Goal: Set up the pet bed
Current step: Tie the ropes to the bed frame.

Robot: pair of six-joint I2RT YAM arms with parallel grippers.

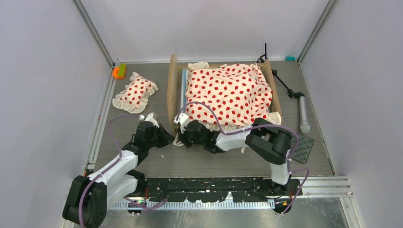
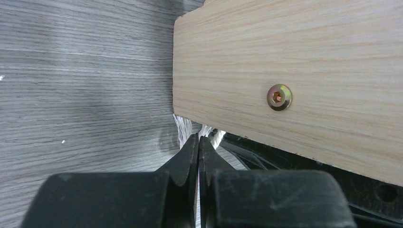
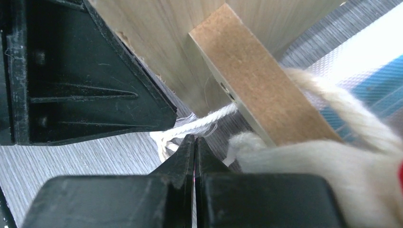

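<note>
Left claw, pressed together, sits just short of the bed end board's edge; bare table opens to its left. Right claw, also pressed together, tips at a frayed cord.

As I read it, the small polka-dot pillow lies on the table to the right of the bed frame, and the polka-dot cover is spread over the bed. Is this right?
Not fully. The pillow lies on the table left of the bed frame, not right; the top external view shows it. The cover is indeed spread over the bed.
</note>
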